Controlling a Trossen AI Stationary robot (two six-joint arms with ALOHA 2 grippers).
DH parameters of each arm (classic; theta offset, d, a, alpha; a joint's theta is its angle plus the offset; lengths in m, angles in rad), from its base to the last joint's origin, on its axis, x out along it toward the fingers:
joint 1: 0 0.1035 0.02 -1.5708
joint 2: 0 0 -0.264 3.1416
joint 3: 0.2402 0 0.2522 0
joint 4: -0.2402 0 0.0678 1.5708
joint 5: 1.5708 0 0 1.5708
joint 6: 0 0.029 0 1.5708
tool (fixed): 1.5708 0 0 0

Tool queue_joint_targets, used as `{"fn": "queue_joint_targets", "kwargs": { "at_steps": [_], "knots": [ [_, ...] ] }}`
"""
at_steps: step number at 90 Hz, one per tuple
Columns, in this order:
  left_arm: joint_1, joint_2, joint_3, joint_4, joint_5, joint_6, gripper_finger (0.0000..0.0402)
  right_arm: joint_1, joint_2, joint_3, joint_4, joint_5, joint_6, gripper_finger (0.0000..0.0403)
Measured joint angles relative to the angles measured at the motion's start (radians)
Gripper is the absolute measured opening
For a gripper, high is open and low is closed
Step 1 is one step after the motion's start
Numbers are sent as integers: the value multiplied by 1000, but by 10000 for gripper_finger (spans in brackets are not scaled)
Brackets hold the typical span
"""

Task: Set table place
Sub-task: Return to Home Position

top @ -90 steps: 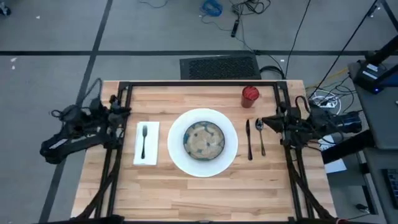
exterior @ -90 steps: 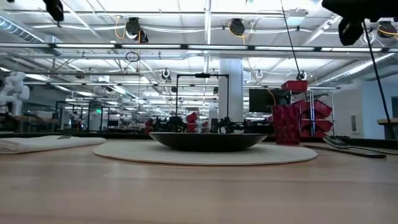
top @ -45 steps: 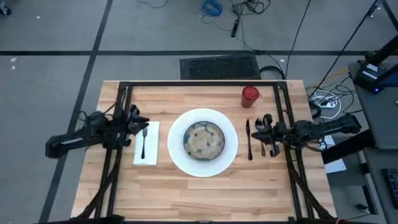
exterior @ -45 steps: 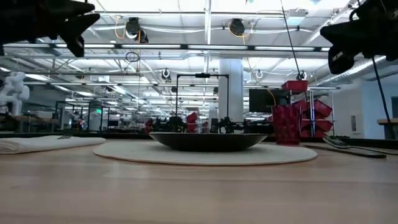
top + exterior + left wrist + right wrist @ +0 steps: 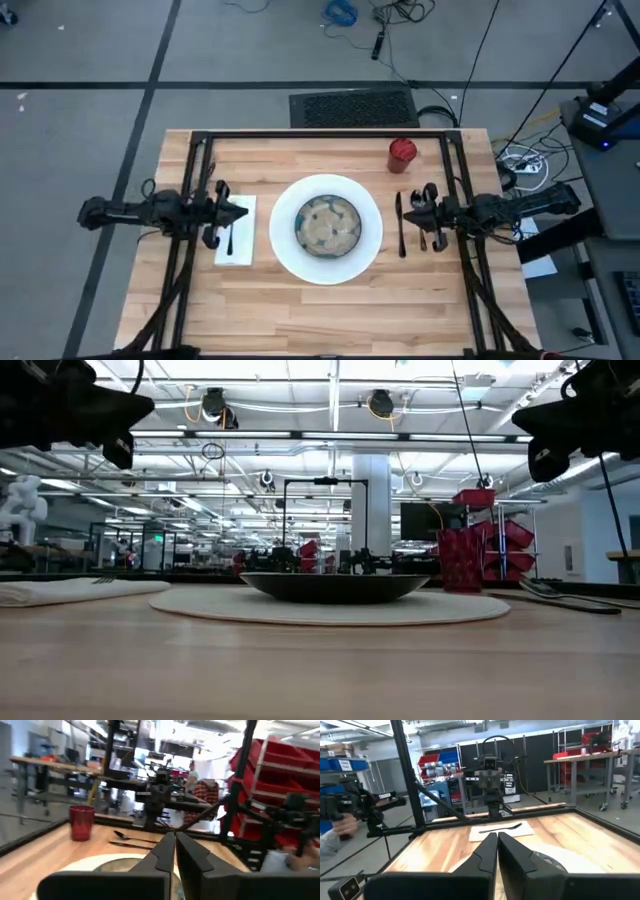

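Left gripper (image 5: 240, 212) has swung straighter over the napkin (image 5: 240, 250).

Overhead, low level, opposed wrist views; shared plate (image 5: 282, 232)

Both arms are matte black all over, chunky tube segments with bulkier joints. The left arm (image 5: 130, 212) and right arm (image 5: 520, 205) look like twins. The left gripper (image 5: 175, 840) and right gripper (image 5: 497, 840) each have two dark wedge-shaped fingers (image 5: 162, 857), tapering to thin tips.
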Motion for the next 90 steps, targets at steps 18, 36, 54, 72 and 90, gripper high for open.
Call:
{"fn": "queue_joint_targets", "kwargs": {
  "at_steps": [18, 36, 54, 72, 90],
  "knots": [
    [-24, 0, 0, -71, -50, 69, 0, 0, 0, 0, -1, -1, 0, 0],
    [-24, 0, 0, -87, -52, 47, 0, 0, 0, 0, -1, -1, 0, 0],
    [-24, 0, 0, -88, -52, 47, 0, 0, 0, 0, -1, -1, 0, 0],
    [-24, 0, 0, -87, -52, 46, 0, -2, -4, 0, -2, -1, 0, 0],
    [-24, 0, 0, -86, -52, 46, 0, -70, -52, 1, -16, -3, 0, 0]
  ]
}}
